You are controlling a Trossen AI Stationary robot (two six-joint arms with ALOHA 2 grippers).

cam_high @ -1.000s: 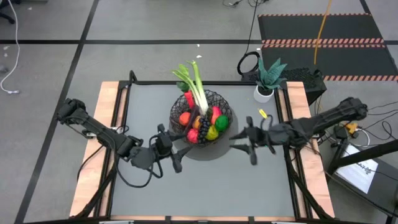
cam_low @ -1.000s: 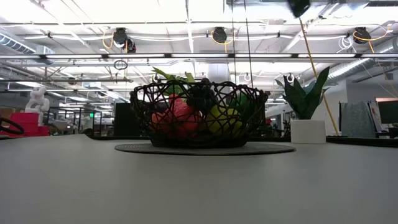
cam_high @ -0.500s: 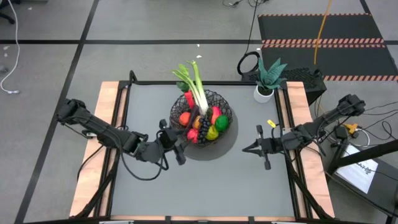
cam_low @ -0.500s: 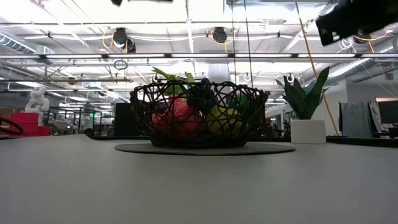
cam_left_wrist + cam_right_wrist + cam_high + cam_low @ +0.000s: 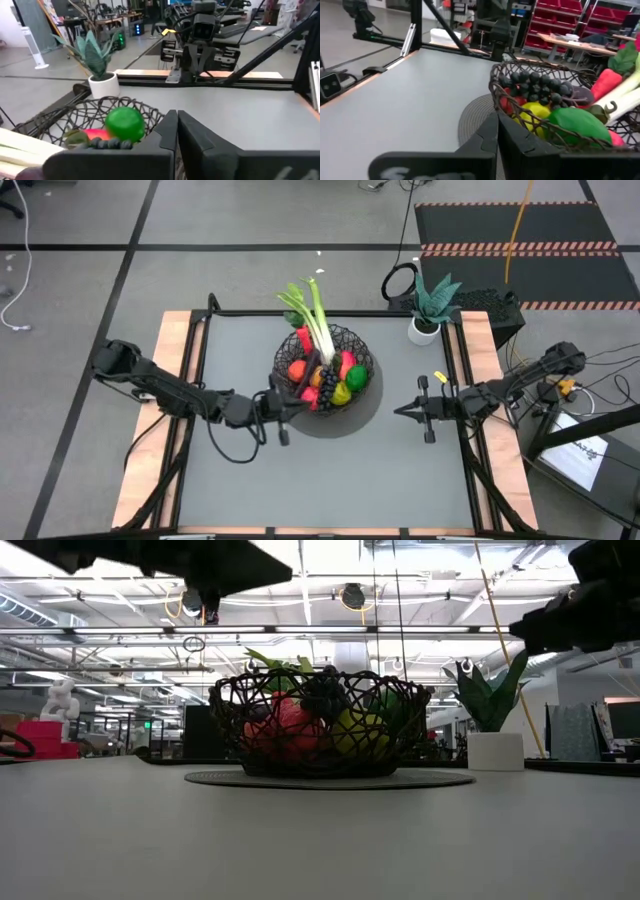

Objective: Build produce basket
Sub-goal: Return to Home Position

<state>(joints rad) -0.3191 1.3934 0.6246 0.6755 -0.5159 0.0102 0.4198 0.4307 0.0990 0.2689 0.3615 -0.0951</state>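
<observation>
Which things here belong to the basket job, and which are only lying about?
Job: basket, holding leek, grapes, green fruit; left gripper beside it, right gripper farther off, both shut.
Lying about: potted plant, round mat under the basket.

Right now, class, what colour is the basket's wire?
The basket is black; the low view shows it best.

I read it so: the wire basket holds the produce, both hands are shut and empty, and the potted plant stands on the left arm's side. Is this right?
No: the high view shows the potted plant on the right arm's side, at the far corner. The rest holds: the produce lies in the basket, and the left hand and right hand are shut and empty.
</observation>
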